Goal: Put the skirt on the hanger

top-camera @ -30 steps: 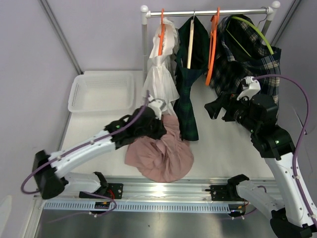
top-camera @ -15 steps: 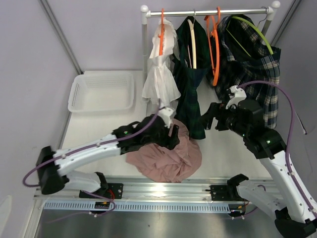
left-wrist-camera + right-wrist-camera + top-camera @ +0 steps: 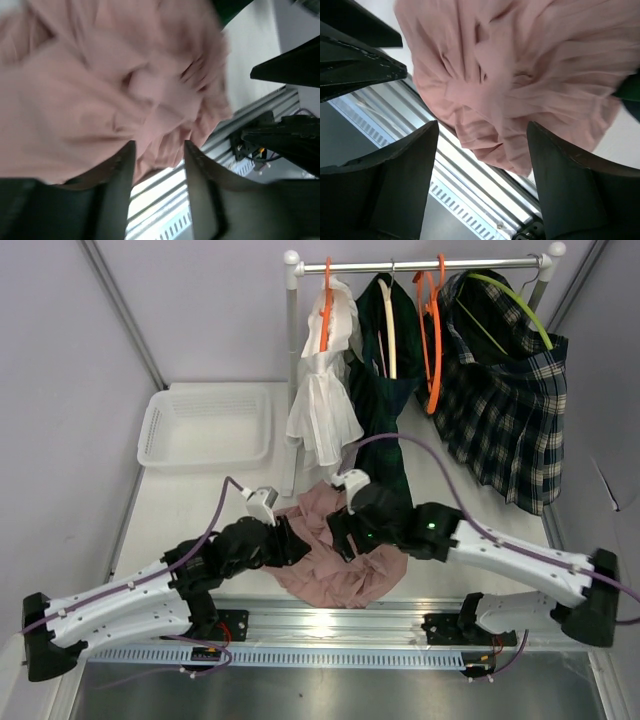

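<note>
The pink skirt (image 3: 335, 575) lies crumpled on the table near its front edge. My left gripper (image 3: 293, 540) is at the skirt's left edge. In the left wrist view the skirt (image 3: 100, 85) fills the upper left, and the gripper (image 3: 157, 150) is open with nothing between its fingertips. My right gripper (image 3: 342, 533) is well above the skirt's top right. In the right wrist view it (image 3: 482, 130) is wide open, with the skirt (image 3: 530, 75) beyond the fingertips. An empty orange hanger (image 3: 432, 340) hangs on the rack rail (image 3: 470, 263).
The rack also holds a white garment (image 3: 322, 400) on an orange hanger, a dark green garment (image 3: 385, 410) on a cream hanger, and a plaid skirt (image 3: 505, 410) on a green hanger. A white basket (image 3: 205, 425) sits back left. The metal rail (image 3: 330, 625) runs along the front edge.
My right arm swung down from beside the rack to the skirt. My left arm drew back and to the left, to the skirt's left edge. The skirt shifted a little and is more bunched.
</note>
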Controlling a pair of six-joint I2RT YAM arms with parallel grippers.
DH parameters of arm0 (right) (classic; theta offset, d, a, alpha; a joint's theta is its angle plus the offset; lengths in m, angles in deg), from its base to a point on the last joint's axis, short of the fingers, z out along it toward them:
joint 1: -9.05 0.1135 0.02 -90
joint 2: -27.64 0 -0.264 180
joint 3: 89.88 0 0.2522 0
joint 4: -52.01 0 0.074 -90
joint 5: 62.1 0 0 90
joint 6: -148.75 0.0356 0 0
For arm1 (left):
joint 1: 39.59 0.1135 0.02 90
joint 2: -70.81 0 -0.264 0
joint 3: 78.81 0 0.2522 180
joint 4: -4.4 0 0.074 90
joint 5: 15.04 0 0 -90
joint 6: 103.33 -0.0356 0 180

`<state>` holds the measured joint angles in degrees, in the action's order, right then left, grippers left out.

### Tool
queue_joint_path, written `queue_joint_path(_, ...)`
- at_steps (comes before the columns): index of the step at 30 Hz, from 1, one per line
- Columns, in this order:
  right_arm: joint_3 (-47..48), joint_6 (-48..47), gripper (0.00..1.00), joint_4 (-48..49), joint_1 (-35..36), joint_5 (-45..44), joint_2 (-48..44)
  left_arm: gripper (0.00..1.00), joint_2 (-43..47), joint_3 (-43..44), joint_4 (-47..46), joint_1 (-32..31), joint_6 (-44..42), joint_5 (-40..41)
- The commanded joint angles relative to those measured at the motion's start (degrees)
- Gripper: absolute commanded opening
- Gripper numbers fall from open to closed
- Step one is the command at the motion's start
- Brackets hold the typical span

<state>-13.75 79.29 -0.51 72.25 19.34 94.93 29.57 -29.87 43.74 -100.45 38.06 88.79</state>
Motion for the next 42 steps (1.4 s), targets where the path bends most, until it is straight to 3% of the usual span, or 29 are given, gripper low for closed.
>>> queue_joint_path(1, 0.0, -1.7, 0.74, 4.1, 1.1, -1.6, 5.5, 0.39, 3.2, -5.8, -0.4, -0.5, 10.8, -3.5)
queue_joint_path(2, 0.1, -2.2, 0.73, 4.7, 1.1, -1.4, 8.2, 0.34, 4.7, -6.8, -0.9, -0.5, 11.3, -3.9)
queue_joint_path(6, 1.7, -3.7, 0.71, 6.9, 1.1, 0.3, 13.6, 0.32, 6.3, -10.6, -1.9, -1.0, 12.9, -4.6)
queue_joint_path(13, 4.4, -4.8, 0.74, 6.4, 1.2, -1.8, 21.8, 0.44, 2.0, -13.4, -7.5, -3.6, 13.2, -6.0)
queue_joint_path(20, 6.5, -2.3, 0.78, 1.6, 3.2, -12.3, 20.2, 0.49, -1.1, -14.9, -11.2, -6.1, 13.0, -6.1)
queue_joint_path(23, 7.5, -1.5, 0.75, 0.8, 4.9, -12.5, 17.4, 0.48, -2.0, -15.5, -12.9, -6.5, 12.0, -6.8)
queue_joint_path(28, 11.5, 0.4, 0.63, -2.5, 9.0, -16.5, 17.8, 0.48, -5.0, -15.3, -16.7, -8.2, 10.5, -6.4)
queue_joint_path(33, 12.4, 1.1, 0.52, -1.9, 9.2, -14.9, 19.3, 0.47, -9.7, -15.8, -18.7, -8.9, 11.7, -5.1)
queue_joint_path(39, 12.4, 1.2, 0.51, -0.5, 8.9, -12.7, 23.5, 0.59, -9.5, -17.3, -22.0, -8.9, 11.4, -0.5)
queue_joint_path(42, 12.5, 1.0, 0.51, 0.9, 7.7, -11.5, 26.0, 0.60, -11.0, -17.3, -24.9, -8.9, 10.7, -0.1)
